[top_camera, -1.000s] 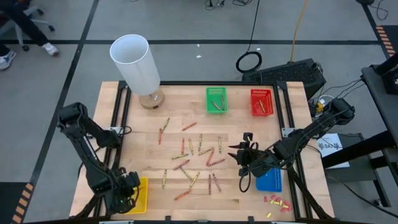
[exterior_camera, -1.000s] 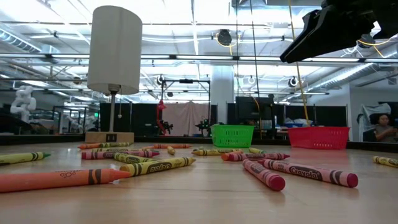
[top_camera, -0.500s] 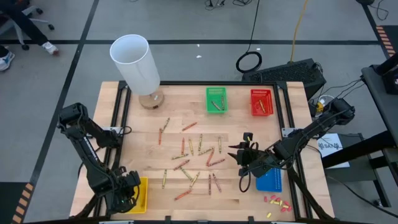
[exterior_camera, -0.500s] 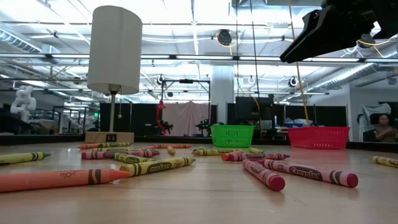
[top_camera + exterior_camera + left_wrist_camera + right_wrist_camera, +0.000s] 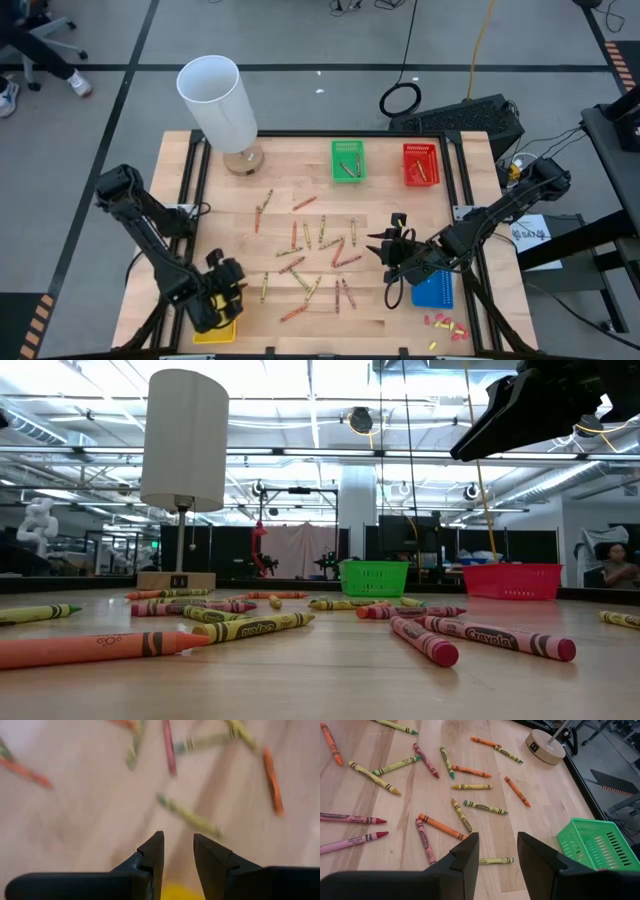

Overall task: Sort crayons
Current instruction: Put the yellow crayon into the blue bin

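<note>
- Lettering reading "Crayola" shows on a pink crayon [image 5: 515,641] lying nearest the low camera; most other wrappers there are hard to read.
- Crayons [image 5: 305,258] lie scattered mid-table, ahead of both grippers, with a few inside the green basket [image 5: 348,161] and the red basket [image 5: 421,165].
- Since a second ago, the left gripper [image 5: 226,283] has lifted off the yellow basket [image 5: 222,330] toward the crayons, its fingers parting from nearly closed.
- Now it hovers with fingers [image 5: 153,855] slightly apart, holding nothing.
- The right gripper [image 5: 391,245] hangs unmoved beside the blue basket [image 5: 434,290], jaws partly apart and empty.
</note>
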`<state>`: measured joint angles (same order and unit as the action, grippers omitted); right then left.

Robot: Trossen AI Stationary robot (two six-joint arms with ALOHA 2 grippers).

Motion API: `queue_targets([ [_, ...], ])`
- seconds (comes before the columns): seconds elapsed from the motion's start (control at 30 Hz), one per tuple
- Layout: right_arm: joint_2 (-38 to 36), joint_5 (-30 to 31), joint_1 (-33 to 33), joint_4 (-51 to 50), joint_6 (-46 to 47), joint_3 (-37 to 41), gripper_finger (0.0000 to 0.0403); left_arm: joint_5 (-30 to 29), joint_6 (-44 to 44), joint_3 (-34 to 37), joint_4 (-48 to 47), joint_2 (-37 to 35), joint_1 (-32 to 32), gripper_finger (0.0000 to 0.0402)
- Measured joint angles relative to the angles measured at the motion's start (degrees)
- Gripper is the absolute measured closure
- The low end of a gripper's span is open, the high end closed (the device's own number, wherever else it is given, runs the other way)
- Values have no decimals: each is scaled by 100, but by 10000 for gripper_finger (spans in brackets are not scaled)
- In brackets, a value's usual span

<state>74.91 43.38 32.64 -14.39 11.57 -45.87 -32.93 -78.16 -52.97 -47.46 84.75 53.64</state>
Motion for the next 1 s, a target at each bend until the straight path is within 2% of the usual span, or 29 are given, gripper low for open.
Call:
queue_targets([
  [0.2, 0, 2, 0, 0, 38, 0, 284, -992, 134, 0, -128, 0, -627, 299],
  [0.37, 0, 2, -2, 0, 38, 0, 284, -1116, 845, 0, -82, 0, -1116, 299],
  [0.57, 0, 4, -4, 0, 47, 0, 284, -1437, 1028, 0, 20, 0, -1543, 299],
  [0.83, 141, 0, -4, 2, 276, 0, 284, -1640, 2560, 0, 1023, 0, -1773, 299],
  [1.0, 585, 1, -4, 153, 288, 0, 284, -2189, 3299, 0, 1912, 79, -1767, 299],
])
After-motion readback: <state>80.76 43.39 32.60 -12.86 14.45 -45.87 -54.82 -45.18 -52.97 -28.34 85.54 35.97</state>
